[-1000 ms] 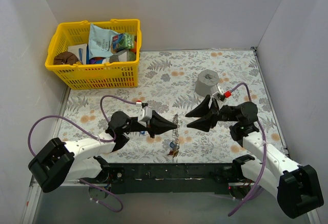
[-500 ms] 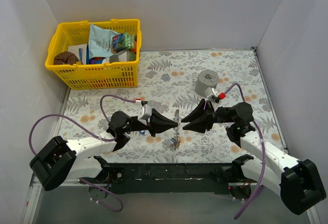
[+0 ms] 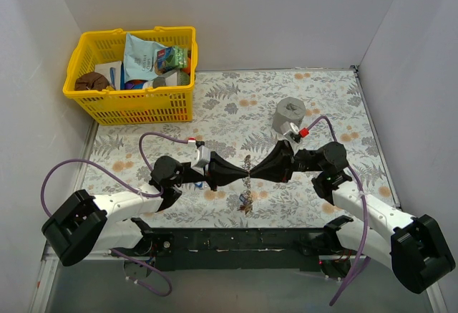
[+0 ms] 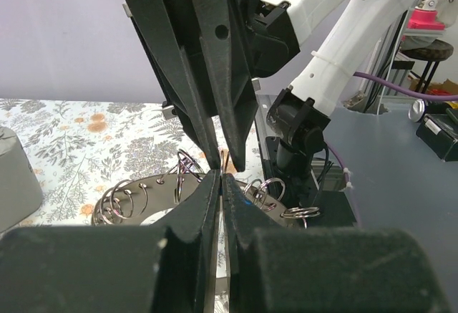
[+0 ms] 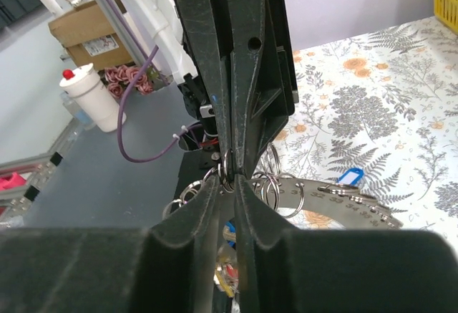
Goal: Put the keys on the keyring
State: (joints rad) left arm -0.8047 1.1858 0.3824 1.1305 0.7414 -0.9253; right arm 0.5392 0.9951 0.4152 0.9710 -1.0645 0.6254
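Left pincer (image 3: 243,175) pinches and right pincer (image 3: 253,173) closes on the keyring (image 3: 247,162) amid open table (image 3: 236,105)

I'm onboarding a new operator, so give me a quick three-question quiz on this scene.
1. True or false: the left hand and right hand meet tip to tip, both pinching the keyring.
2. What colour is the basket?
3. The grey cylinder stands nearer which arm: A) left, B) right?

Key: 1 false; 2 yellow; 3 B.
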